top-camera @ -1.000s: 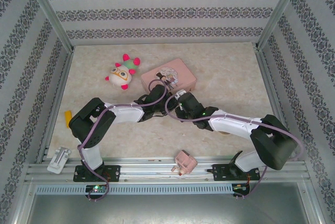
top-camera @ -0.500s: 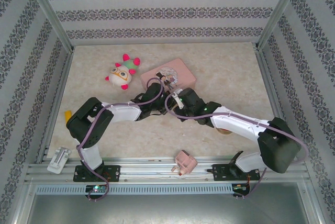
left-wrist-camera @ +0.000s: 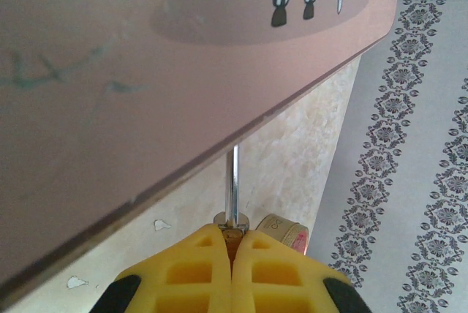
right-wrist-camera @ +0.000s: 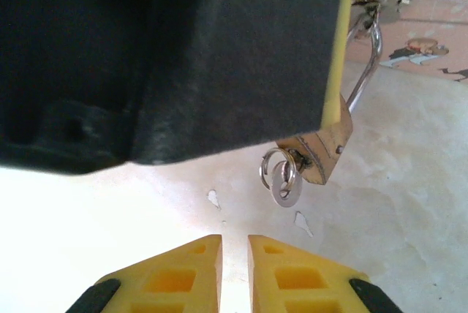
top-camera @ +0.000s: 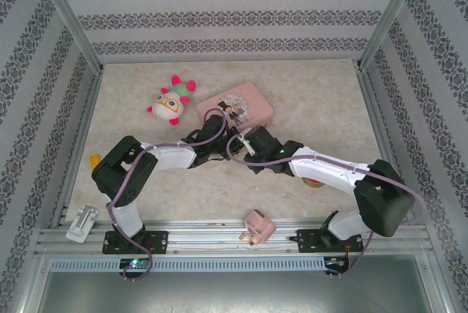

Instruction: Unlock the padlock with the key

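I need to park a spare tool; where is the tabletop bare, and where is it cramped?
Bare: the table between the pink tin and the right wall, and the near strip just left of the pink plug. Crowded: just before the tin, where left gripper and right gripper meet at the padlock.

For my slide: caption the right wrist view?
Left fingers clamp the padlock, key dangling at its base; right fingers parted below.

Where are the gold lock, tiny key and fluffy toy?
small brass padlock [right-wrist-camera: 324, 153], right wrist view, on its brass body.
small silver metal key [right-wrist-camera: 285, 193], right wrist view, on its round head.
white plush toy [top-camera: 169, 104], top external view, on its face.
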You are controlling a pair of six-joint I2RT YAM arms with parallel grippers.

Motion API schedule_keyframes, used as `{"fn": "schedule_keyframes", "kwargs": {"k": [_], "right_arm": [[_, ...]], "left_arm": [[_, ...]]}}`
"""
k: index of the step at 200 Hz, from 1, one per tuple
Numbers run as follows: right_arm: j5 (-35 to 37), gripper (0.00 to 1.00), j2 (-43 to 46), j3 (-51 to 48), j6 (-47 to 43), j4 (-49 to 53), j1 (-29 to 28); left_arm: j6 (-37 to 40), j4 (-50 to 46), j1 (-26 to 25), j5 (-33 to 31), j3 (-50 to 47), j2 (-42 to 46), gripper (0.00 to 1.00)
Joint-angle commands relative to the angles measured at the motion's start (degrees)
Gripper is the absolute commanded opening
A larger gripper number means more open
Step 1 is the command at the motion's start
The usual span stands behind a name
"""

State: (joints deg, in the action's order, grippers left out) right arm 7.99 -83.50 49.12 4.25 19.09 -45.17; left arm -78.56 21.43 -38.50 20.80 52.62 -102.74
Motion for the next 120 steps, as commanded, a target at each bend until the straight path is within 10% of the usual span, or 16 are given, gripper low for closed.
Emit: {"fn": "schedule_keyframes", "kwargs": {"k": [1, 120], "right_arm": [[3.97, 0.17, -1.71, 2.63, -0.30, -0.18, -0.54], [10.20, 0.22, -3.18, -3.68, 0.50, -16.61, -0.54]], "left_arm": [[-1.86, -0.43, 0.42, 1.88, -0.53, 0.88, 0.00], [-2.21, 0.51, 0.62, 3.04, -0.69, 0.73, 0.00]]}}
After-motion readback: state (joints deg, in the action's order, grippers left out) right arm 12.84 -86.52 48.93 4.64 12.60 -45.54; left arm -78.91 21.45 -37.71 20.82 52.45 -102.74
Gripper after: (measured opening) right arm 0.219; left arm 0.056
